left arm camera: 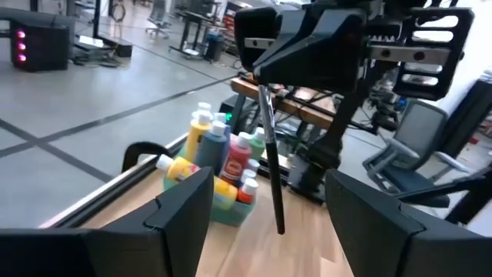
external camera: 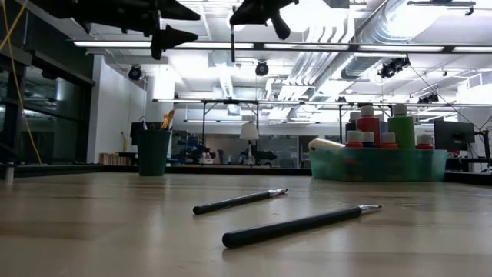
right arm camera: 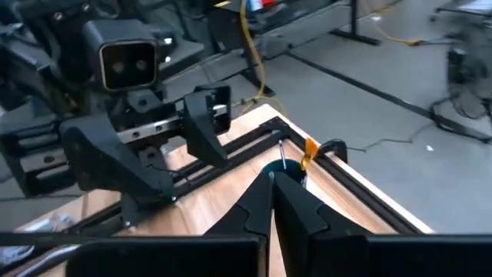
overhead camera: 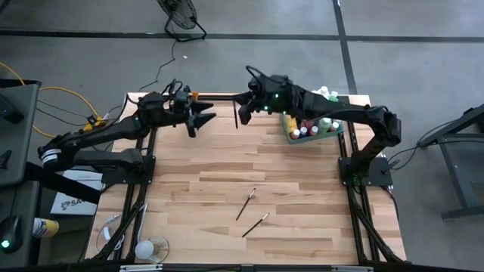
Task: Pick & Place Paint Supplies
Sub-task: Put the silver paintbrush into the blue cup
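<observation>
Table [overhead camera: 287, 234]: you saw pale wood in planked strips, light and honey-brown bands alternating.
Tray [external camera: 430, 165]: it was translucent green, at your two o'clock in the high view.
Paint bottles [left arm camera: 231, 158]: you had red, green, yellow and blue bodies with white caps; the labels were too small to read.
Loose paintbrushes [external camera: 296, 225]: both had dark handles, silvery ferrules and pale tips.
Held paintbrush [left arm camera: 270, 158]: its shaft was dark.
Cup [external camera: 154, 151]: it was dark teal, with orange-tipped brushes in it.
Right gripper [right arm camera: 274, 201]: you saw black fingers.
Left gripper [left arm camera: 265, 201]: it was black too.
Floor [overhead camera: 423, 45]: it was grey, crossed by dark lines.
</observation>
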Robot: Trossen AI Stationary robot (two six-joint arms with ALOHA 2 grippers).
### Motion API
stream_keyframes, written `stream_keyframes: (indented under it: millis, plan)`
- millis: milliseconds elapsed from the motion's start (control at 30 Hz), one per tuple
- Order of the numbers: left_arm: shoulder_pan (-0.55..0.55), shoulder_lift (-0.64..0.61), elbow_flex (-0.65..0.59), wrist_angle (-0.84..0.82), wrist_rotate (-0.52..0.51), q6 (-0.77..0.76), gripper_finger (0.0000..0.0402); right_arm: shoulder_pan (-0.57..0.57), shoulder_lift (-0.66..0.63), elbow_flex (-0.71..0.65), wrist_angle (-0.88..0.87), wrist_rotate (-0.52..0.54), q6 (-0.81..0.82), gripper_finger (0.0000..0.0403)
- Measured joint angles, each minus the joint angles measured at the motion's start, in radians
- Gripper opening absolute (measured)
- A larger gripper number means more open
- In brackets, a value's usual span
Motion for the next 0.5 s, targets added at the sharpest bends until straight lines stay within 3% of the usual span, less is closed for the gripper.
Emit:
stream_keyframes:
  millis: [200, 500]
  plan:
    - [0.000, 0.085, 0.073, 0.003, -0.006, 0.003, 0.0244, -0.057, 0.004, 0.000, 0.097, -0.169, -0.069, 0.0004]
    - [0.000, 0.237, 0.214, 0.002, -0.040, -0.003, 0.0244, -0.079, 0.006, 0.000, 0.123, -0.233, -0.125, 0.0004]
